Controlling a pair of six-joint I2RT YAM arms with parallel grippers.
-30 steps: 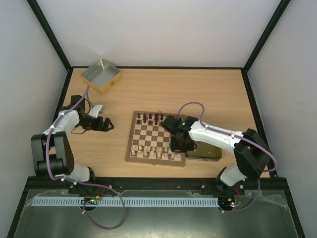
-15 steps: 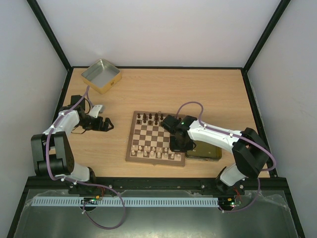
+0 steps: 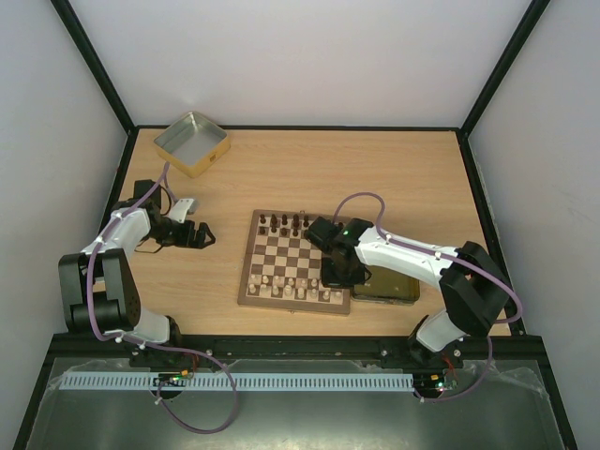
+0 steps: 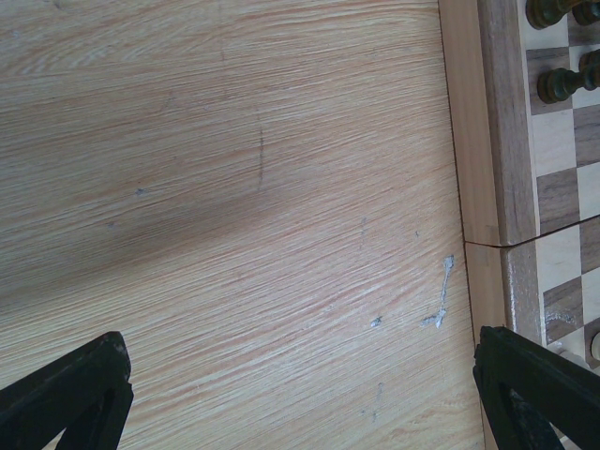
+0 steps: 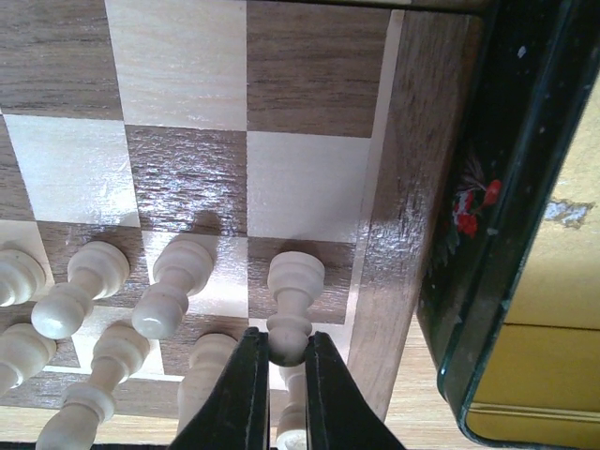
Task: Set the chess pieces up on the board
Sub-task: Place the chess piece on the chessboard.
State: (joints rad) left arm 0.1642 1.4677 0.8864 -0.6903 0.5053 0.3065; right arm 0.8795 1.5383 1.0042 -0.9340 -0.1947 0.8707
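The right fingers point(image 5: 234, 403) are clamped together on the head of a pale pawn point(image 5: 289, 309), which stands upright on a dark square in the board's last file, just beside the brown frame. At 9 o'clock of that pawn in the right wrist view, more pale chessmen point(image 5: 173, 286) stand in two crowded rows, some of them leaning in the picture. At 3 o'clock, just past the frame, sits a dark tin point(image 5: 469, 244) with a small red flower painted on its outer wall and a yellow inside. Only a strip of that inside shows, so what it holds cannot be told.

From above, the board point(image 3: 246, 272) lies near the middle of the surface point(image 3: 375, 178). Dark chessmen point(image 3: 286, 223) line its 12 o'clock edge and the pale ones fill its 6 o'clock edge. The dark tin touches or nearly touches the board at about 4 o'clock, half under the right arm.

The left fingers point(image 4: 75, 394) are spread wide apart over bare wood, holding nothing, at 9 o'clock of the board and apart from it. Their camera catches the board's left frame and about four dark pieces at its upper corner.

A shallow metal tray point(image 3: 211, 155) sits well apart at 10 o'clock of the board, near the far left corner, its shiny floor in view.
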